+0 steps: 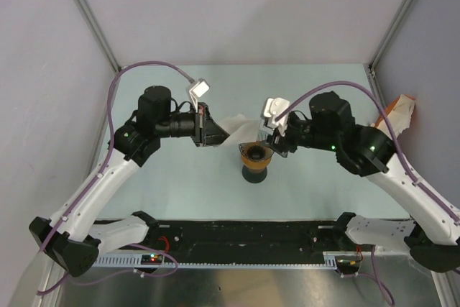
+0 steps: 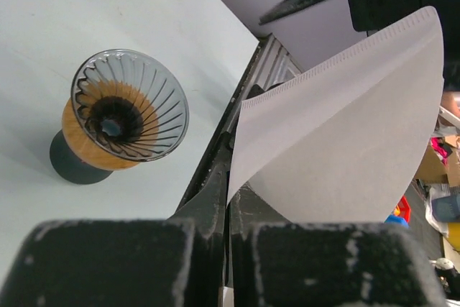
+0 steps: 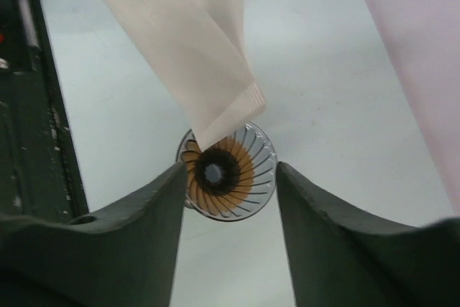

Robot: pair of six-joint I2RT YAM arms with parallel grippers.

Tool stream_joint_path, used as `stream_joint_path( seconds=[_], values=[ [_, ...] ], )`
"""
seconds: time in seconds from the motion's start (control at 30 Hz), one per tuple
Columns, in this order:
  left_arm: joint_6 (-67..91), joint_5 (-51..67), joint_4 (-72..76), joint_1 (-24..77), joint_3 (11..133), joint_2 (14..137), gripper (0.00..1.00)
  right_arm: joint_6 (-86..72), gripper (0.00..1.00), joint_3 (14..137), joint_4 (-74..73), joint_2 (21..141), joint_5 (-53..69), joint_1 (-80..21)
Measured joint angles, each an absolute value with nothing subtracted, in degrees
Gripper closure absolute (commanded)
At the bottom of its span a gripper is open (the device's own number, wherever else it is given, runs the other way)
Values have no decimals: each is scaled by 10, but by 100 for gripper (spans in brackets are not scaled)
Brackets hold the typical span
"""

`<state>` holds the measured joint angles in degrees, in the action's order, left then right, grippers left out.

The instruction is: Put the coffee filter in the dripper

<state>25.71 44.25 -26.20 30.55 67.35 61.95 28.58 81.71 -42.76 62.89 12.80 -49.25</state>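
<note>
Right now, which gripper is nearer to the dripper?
Right. The right gripper hangs open over the dripper. The left gripper is farther off on the dripper's left side, shut on the coffee filter.

The pale green table (image 1: pixel 180 192) fills the middle of the top view. Near its middle, an orange ring (image 1: pixel 256 156) sits on a dark round foot (image 1: pixel 255 175). Grey walls (image 1: pixel 237 12) and 2 metal posts (image 1: pixel 90 16) stand behind. An orange and white thing (image 1: pixel 404 109) shows at the right edge.
</note>
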Motion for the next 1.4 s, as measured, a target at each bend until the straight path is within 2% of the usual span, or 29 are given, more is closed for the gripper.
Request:
stream_joint_path(
  seconds=[0.07,0.23,0.37,0.63,0.7,0.77,0.83,0.93,1.27,1.3,1.33,1.37,1.4],
  values=[
    [260,453,-254,305,674,619,100,276,54,814,-425,613,157,-481],
    [267,468,-245,305,674,618,100,261,51,814,-414,600,218,-475],
    [270,471,-244,305,674,618,100,254,55,811,-414,602,249,-475],
    [270,484,-232,305,674,614,100,250,69,810,-414,614,272,-474],
    [270,487,-230,305,674,610,100,250,78,810,-413,618,274,-473],
    [270,489,-227,305,674,606,100,250,93,810,-413,622,275,-473],
    [270,494,-224,305,674,603,100,247,98,810,-413,624,275,-472],
    [270,502,-218,305,674,602,100,246,100,810,-413,625,275,-472],
    [274,533,-204,305,674,601,100,268,100,808,-411,630,274,-463],
    [275,533,-203,305,674,601,100,270,96,808,-410,631,274,-462],
    [275,534,-201,305,674,601,100,271,87,808,-408,631,274,-460],
    [276,533,-199,305,674,601,100,271,69,808,-407,631,275,-459],
    [276,531,-198,305,674,601,100,270,55,808,-406,631,275,-457]
  ],
)
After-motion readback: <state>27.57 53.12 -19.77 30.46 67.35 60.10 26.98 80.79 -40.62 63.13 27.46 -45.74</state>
